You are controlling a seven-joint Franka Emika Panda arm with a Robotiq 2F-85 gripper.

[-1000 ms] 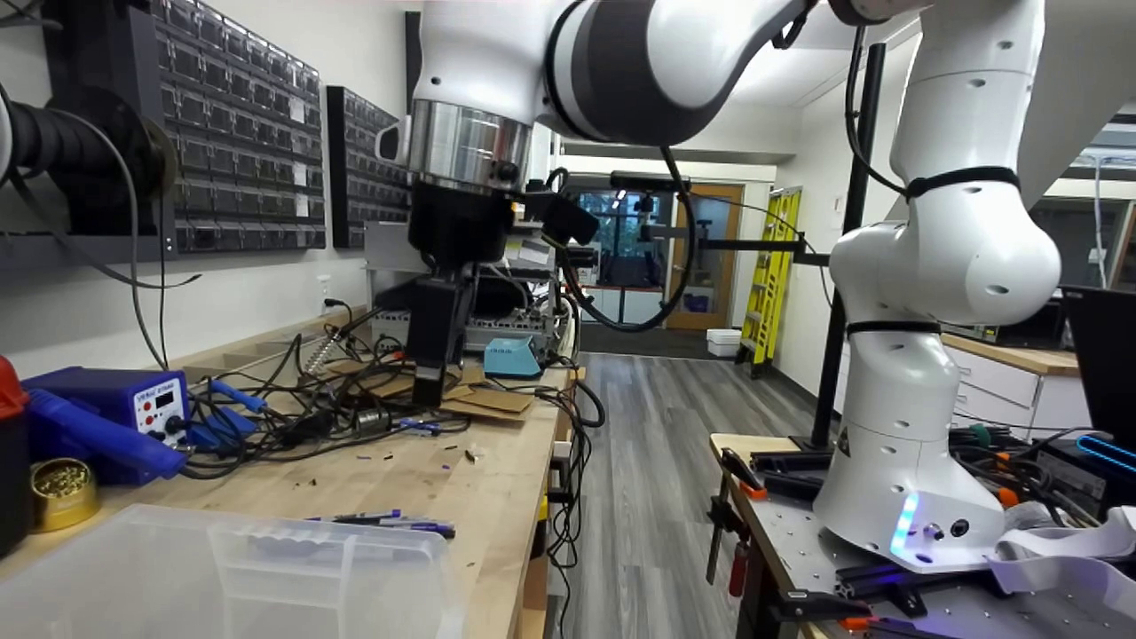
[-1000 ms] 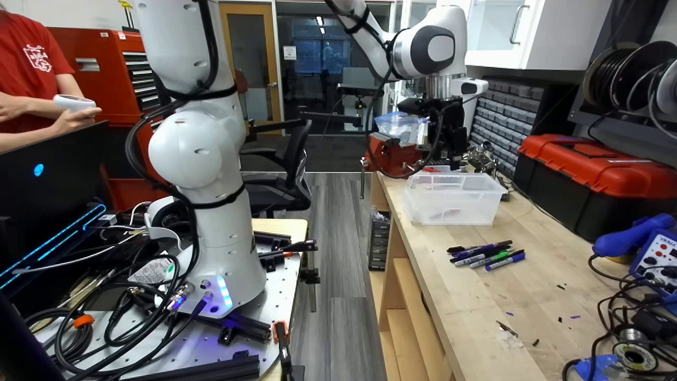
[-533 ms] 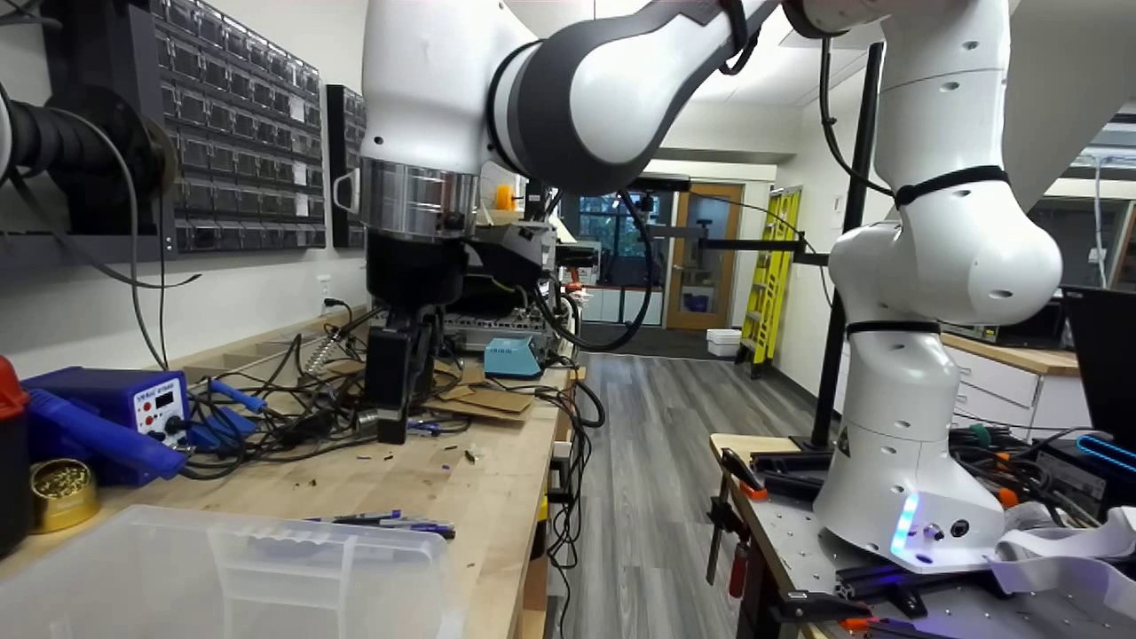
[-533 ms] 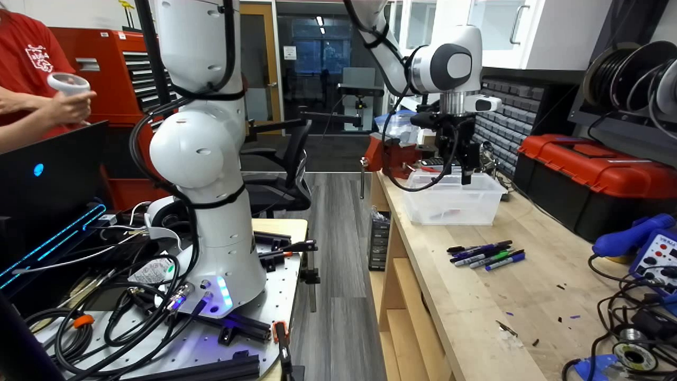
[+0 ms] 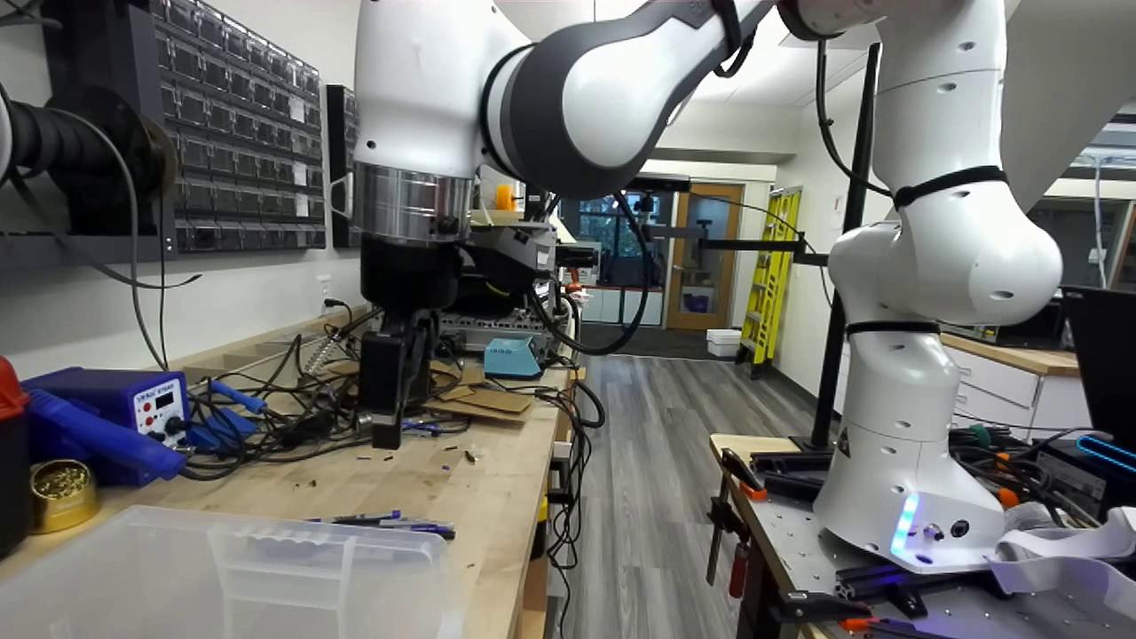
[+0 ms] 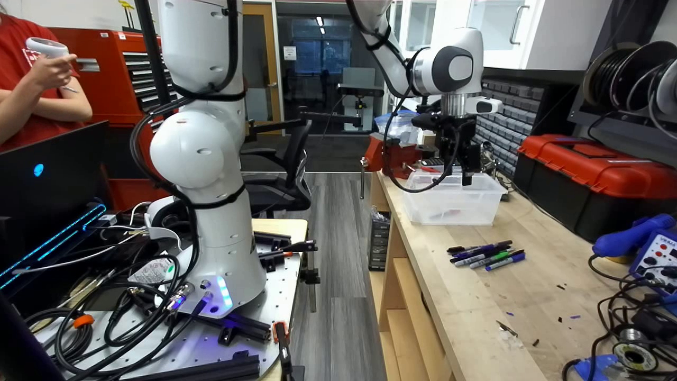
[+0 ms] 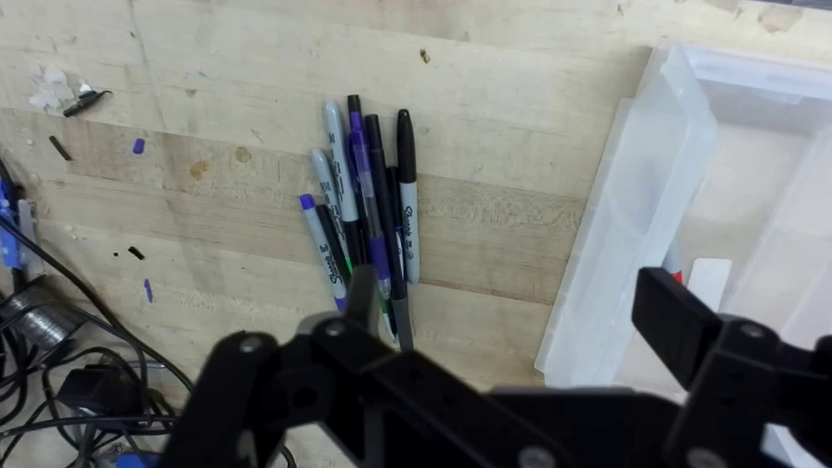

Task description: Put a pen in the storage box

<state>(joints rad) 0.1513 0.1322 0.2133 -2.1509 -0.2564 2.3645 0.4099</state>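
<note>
Several pens and markers lie in a loose bunch on the wooden bench; the bunch shows in the wrist view as pens (image 7: 374, 224) and in both exterior views as pens (image 5: 382, 522) and pens (image 6: 478, 258). The storage box (image 7: 585, 260), a frosted translucent bin, stands beside the pens; it also shows as the storage box (image 5: 177, 577) and the storage box (image 6: 455, 206) in both exterior views. My gripper (image 7: 510, 299) is open with nothing between its fingers. In the wrist view its left finger overlaps the pens and its right finger overlaps the box. The gripper (image 5: 386, 435) is above the bench.
In the box lie a white flat piece (image 7: 710, 281) and something grey with a red part. A red-and-black toolbox (image 6: 597, 180), a red vise (image 6: 391, 159), a blue soldering station (image 5: 133, 408) and tangled cables (image 5: 302, 417) are on the bench. A person stands behind the laptop.
My gripper has moved down and to one side, leftward in one picture and rightward in the other, mostly in the first half second. The pens and box have not moved. The person's controller has risen.
</note>
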